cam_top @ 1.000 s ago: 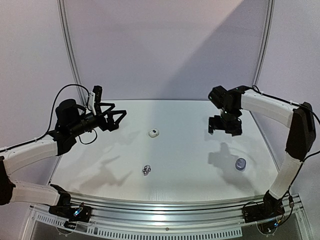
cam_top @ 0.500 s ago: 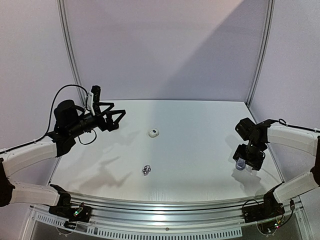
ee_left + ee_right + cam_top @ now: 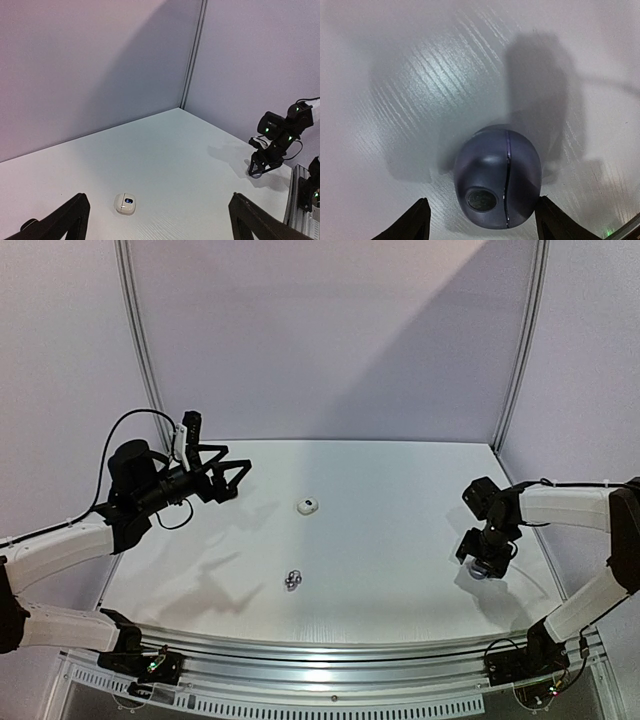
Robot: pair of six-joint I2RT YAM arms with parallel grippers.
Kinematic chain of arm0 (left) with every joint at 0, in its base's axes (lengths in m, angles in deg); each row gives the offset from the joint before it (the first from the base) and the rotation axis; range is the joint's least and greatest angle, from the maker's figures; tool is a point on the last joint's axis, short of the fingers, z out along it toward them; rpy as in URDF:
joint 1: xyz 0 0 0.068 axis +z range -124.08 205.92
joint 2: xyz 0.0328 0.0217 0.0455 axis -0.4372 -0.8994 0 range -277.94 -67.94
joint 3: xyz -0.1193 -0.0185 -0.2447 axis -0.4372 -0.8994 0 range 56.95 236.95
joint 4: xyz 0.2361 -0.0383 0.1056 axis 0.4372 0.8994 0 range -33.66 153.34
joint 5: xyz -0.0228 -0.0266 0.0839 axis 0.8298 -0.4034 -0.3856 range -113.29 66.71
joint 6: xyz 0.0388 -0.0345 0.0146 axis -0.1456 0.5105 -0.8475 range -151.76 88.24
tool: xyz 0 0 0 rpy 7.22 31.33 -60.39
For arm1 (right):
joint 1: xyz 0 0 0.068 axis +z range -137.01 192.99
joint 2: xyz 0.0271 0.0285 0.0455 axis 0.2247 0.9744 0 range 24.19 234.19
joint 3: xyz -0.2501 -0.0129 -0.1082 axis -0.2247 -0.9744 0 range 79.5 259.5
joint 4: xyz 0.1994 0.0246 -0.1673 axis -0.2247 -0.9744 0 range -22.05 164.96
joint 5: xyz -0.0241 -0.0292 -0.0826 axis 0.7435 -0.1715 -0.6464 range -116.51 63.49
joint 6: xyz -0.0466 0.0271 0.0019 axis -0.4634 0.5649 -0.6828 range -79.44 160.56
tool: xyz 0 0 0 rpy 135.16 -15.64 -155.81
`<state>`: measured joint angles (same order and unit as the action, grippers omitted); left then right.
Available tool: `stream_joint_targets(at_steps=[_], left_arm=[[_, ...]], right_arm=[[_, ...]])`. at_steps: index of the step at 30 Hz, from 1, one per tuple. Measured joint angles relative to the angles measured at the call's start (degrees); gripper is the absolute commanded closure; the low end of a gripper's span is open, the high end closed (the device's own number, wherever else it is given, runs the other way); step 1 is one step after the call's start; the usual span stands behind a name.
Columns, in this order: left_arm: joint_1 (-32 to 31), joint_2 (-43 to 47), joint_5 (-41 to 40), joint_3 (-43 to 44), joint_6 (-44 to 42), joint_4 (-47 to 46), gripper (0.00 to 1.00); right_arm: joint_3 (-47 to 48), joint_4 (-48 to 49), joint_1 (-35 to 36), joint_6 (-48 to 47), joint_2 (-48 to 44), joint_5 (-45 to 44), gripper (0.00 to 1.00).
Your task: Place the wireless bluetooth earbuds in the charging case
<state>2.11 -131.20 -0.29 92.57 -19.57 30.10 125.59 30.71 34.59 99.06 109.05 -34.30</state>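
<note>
Hovering over the right-hand case, jaws spread and empty.

The right arm (image 3: 560, 505) points its jaws straight down at the desk (image 3: 400, 480). They stand parted on either side of the blue-grey, pebble-shaped charging case (image 3: 497, 177), which lies directly beneath and between them, untouched as far as the wrist view shows. Its seam runs across their closing line, so a squeeze would likely land on the two rounded flanks. The case sits near the desk's right edge, with open room toward the middle. The tiny dark-and-silvery earbuds (image 3: 292, 581) lie clustered well apart to the left, near the front. They are closer to the left arm (image 3: 60, 550), whose jaws are raised over the back-left, spread wide and empty. A white rounded case (image 3: 307, 506) lies mid-desk, beyond the cluster.
</note>
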Motion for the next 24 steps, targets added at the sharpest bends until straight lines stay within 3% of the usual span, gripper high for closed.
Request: stream_joint_targets(at_steps=[13,19,24], left_arm=[[0.0,0.0,0.0,0.0,-0.2,0.0,0.01],[0.0,0.0,0.0,0.0,-0.2,0.0,0.01],[0.0,0.0,0.0,0.0,-0.2,0.0,0.01]], right_arm=[[-1.2,3.1,0.0,-3.5,3.3,-0.2,0.42],[-1.2,3.9,0.0,-5.4,3.4,-0.2,0.65],[-1.1,4.7,0.0,-7.6,3.4,-0.4,0.73]])
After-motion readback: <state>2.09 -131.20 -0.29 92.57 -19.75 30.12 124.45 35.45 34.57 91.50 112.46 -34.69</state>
